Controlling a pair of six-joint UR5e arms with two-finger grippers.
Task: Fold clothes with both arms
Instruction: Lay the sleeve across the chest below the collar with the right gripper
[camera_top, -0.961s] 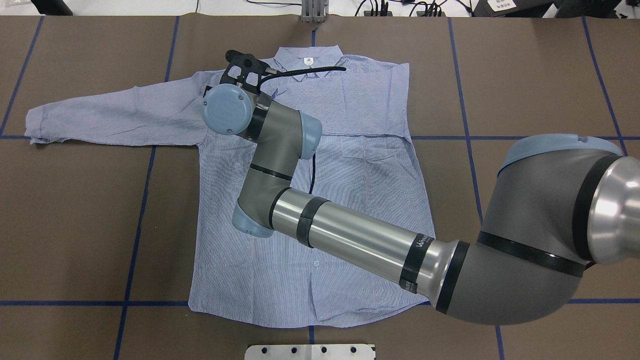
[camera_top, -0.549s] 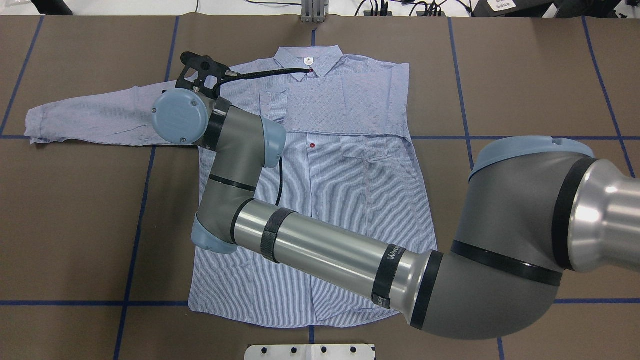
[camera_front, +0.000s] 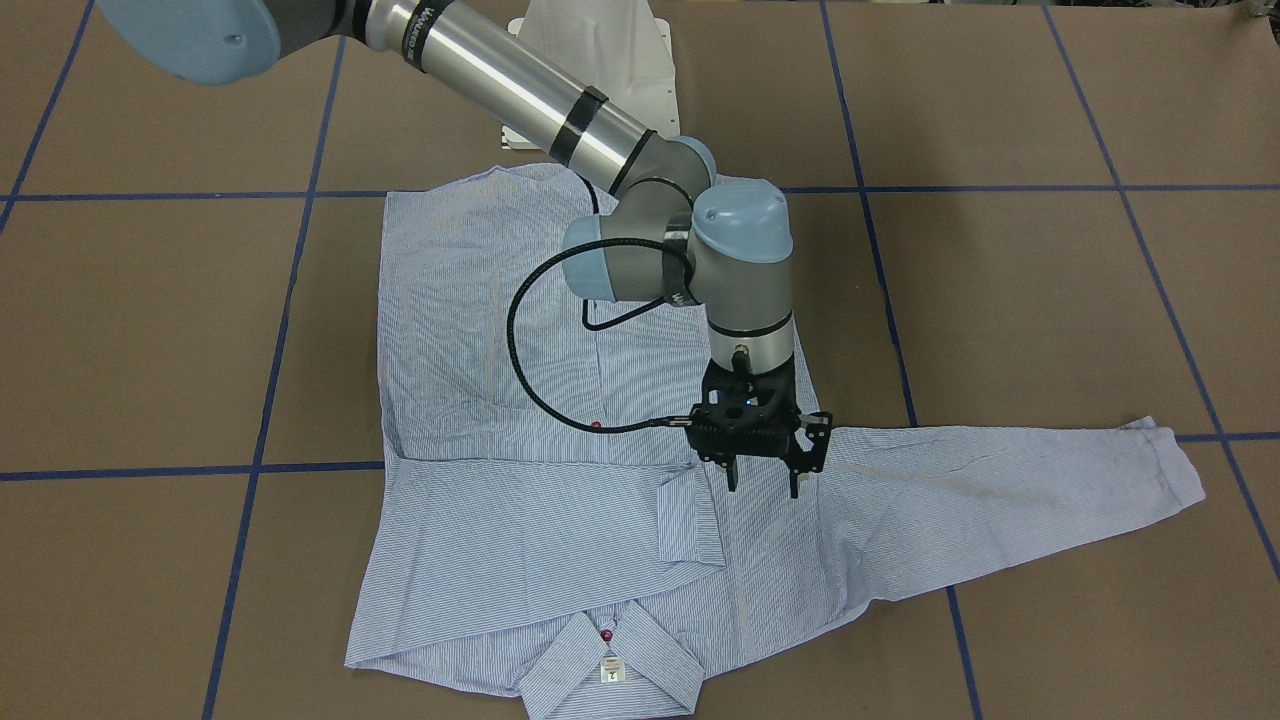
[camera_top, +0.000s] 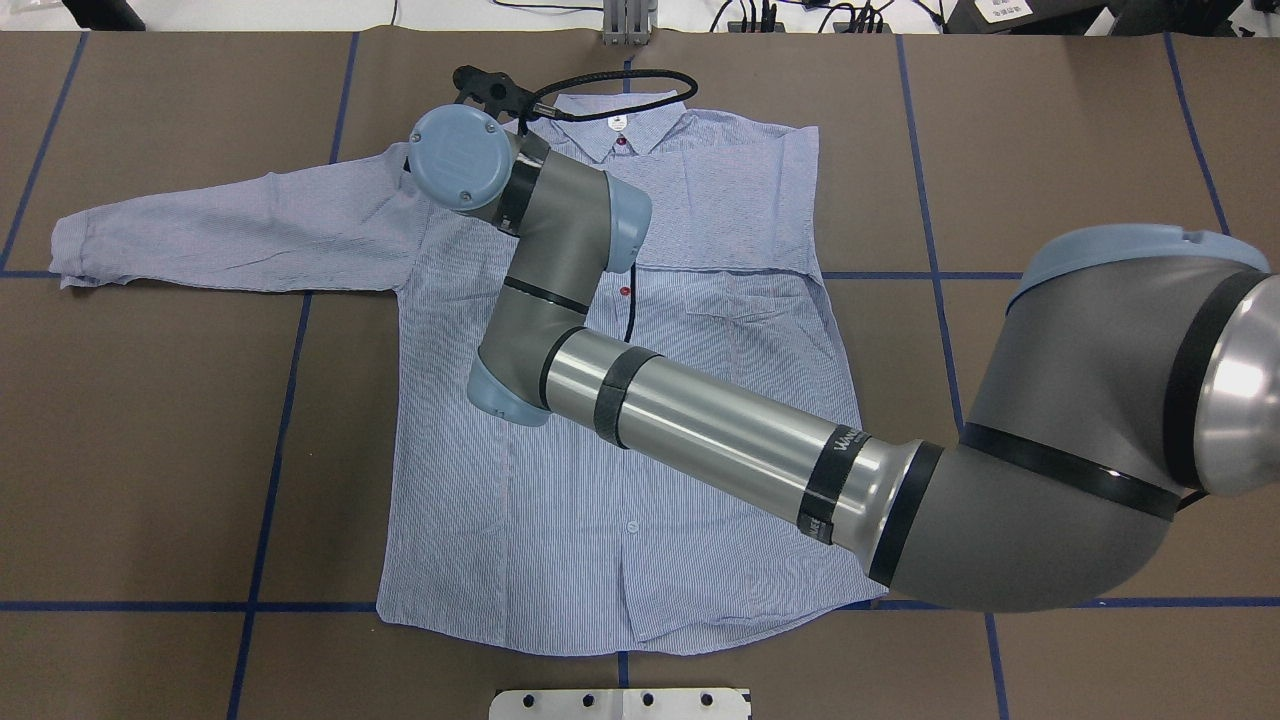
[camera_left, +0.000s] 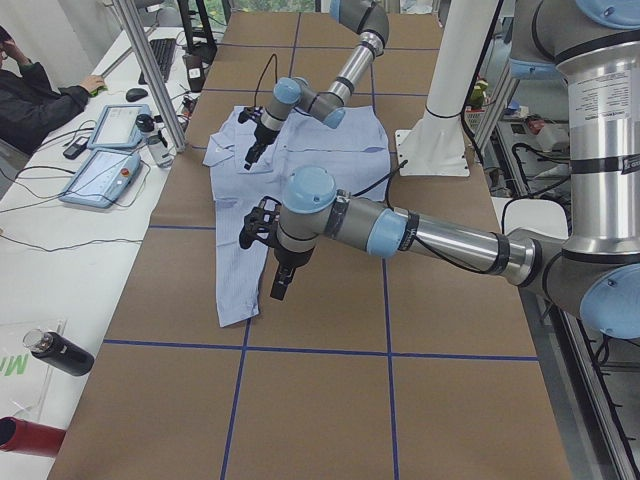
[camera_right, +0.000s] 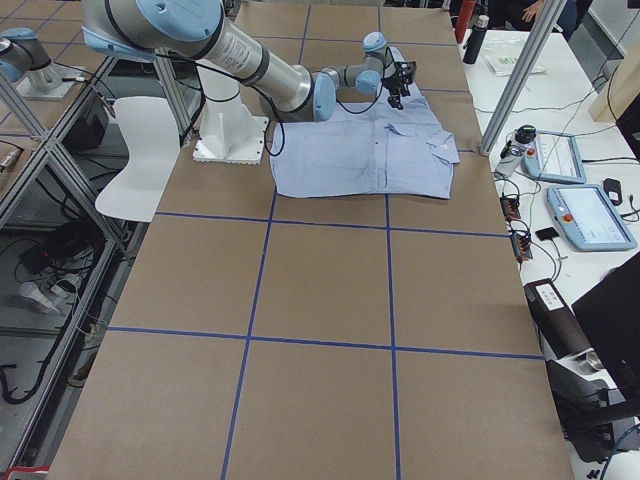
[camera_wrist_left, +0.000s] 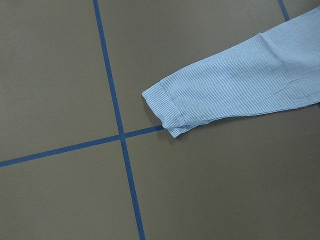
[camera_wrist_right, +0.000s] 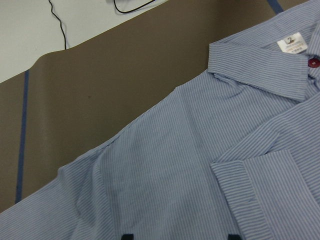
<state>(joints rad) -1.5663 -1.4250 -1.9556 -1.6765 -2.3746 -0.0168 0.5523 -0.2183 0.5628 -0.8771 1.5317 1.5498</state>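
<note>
The striped shirt (camera_top: 700, 420) lies flat and face up on the brown table. One sleeve is folded across the chest, its cuff (camera_front: 690, 520) near the collar (camera_front: 610, 650). The other sleeve (camera_front: 1000, 500) stretches straight out. My right arm (camera_top: 700, 430) reaches across the body. My right gripper (camera_front: 763, 488) hangs open just above the shoulder of the outstretched sleeve, holding nothing. The right wrist view shows the shoulder (camera_wrist_right: 165, 165), with both fingertips apart at the bottom edge. My left gripper (camera_left: 276, 285) hovers high over the outstretched sleeve's cuff (camera_wrist_left: 170, 107); I cannot tell its state.
Blue tape lines (camera_top: 270, 450) grid the table. The white pedestal (camera_front: 600, 60) stands behind the shirt's hem. A metal plate (camera_top: 620, 703) sits at the near edge. Beside the table are a desk with tablets (camera_left: 100, 165), a seated person (camera_left: 30, 90) and aluminium posts (camera_left: 150, 70).
The right wrist swung out over the outstretched sleeve, then came back toward the collar and further from the base. The shirt has not visibly shifted.
</note>
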